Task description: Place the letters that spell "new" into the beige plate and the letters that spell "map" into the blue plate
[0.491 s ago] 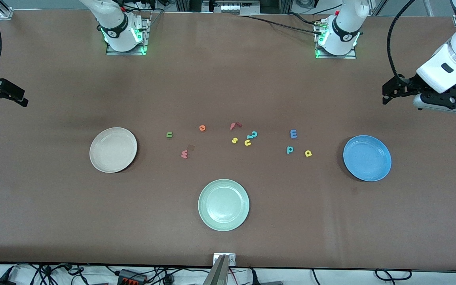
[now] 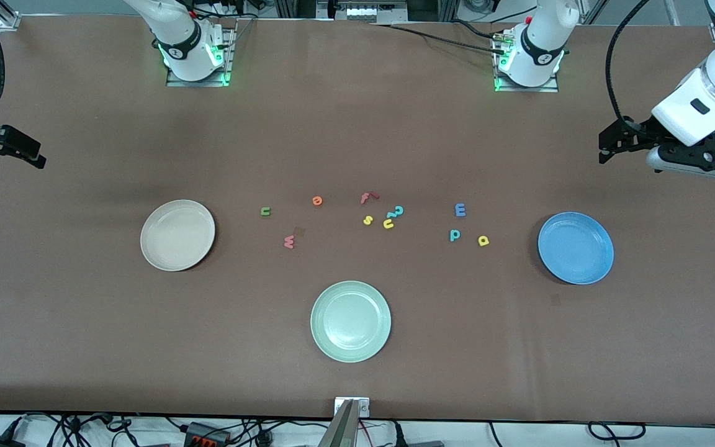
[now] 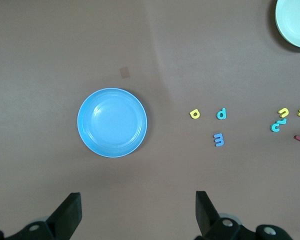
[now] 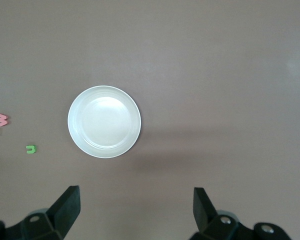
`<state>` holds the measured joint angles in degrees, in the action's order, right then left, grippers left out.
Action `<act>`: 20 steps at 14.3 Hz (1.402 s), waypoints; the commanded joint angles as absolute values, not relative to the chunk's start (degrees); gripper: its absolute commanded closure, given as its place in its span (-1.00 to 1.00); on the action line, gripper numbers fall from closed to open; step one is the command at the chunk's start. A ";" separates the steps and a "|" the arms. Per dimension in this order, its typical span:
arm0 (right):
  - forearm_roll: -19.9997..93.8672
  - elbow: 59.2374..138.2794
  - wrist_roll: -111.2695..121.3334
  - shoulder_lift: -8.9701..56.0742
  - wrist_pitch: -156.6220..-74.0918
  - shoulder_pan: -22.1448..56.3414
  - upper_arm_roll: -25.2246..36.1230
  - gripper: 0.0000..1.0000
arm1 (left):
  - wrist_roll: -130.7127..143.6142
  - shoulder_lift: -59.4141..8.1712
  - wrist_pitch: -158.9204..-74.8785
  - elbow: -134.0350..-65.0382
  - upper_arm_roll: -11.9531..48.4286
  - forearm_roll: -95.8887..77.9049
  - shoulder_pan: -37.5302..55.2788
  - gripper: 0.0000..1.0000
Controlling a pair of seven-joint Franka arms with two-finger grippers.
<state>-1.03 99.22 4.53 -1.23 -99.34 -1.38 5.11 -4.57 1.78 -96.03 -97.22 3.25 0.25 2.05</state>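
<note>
Here, the left gripper [image 3: 135,212] is holding its fingers [image 3: 70,212] spread wide and empty, hovering above bare table at the left arm's end, near the blue plate [image 2: 575,248]. The right gripper [image 4: 135,212] is likewise keeping its fingers [image 4: 67,207] spread apart with nothing between them, hanging over the right arm's end of the table near the beige plate [image 2: 177,234].

Both plates are lying empty. Between them, the letters are sitting loose on the brown table [image 2: 357,372]. Toward the beige plate are lying the green n [image 2: 265,212], the orange e [image 2: 317,200] and the pinkish-red w [image 2: 289,242]. Toward the blue plate are lying the blue m [image 2: 460,210], the teal p [image 2: 454,235] and the yellow a [image 2: 483,241]. In the middle are clustering a red f [image 2: 365,198], a yellow s [image 2: 367,220], a yellow u [image 2: 388,224] and a teal squiggle [image 2: 398,212]. A pale green plate [image 2: 350,321] is resting nearer the front camera.
</note>
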 commanded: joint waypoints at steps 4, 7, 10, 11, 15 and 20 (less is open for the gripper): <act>-1.67 99.67 4.66 -1.14 -99.05 -1.49 5.01 -1.00 | -3.87 2.11 -94.92 -96.42 3.60 0.97 2.20 -1.00; -1.67 99.58 4.75 -1.05 -99.05 -1.41 5.01 -1.00 | -3.87 2.11 -94.92 -96.42 3.60 0.97 2.20 -1.00; -1.58 99.75 4.22 -0.44 -98.97 -1.32 4.92 -1.00 | -3.87 2.11 -94.92 -96.42 3.60 0.97 2.20 -1.00; -1.41 99.76 4.57 0.78 -98.88 -1.23 4.83 -1.00 | -3.87 2.11 -94.92 -96.42 3.60 0.97 2.20 -1.00; -0.79 99.93 3.96 7.98 -100.28 4.03 4.75 -1.00 | -3.87 2.11 -94.92 -96.42 3.60 0.97 2.20 -1.00; 2.43 100.02 2.56 19.05 -106.51 13.69 4.75 -1.00 | -3.87 2.11 -94.92 -96.42 3.60 0.97 2.20 -1.00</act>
<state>-0.07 100.66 3.82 15.68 -104.73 10.79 4.35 -4.57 1.78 -96.03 -97.15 3.35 0.25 2.11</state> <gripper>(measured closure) 0.000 0.000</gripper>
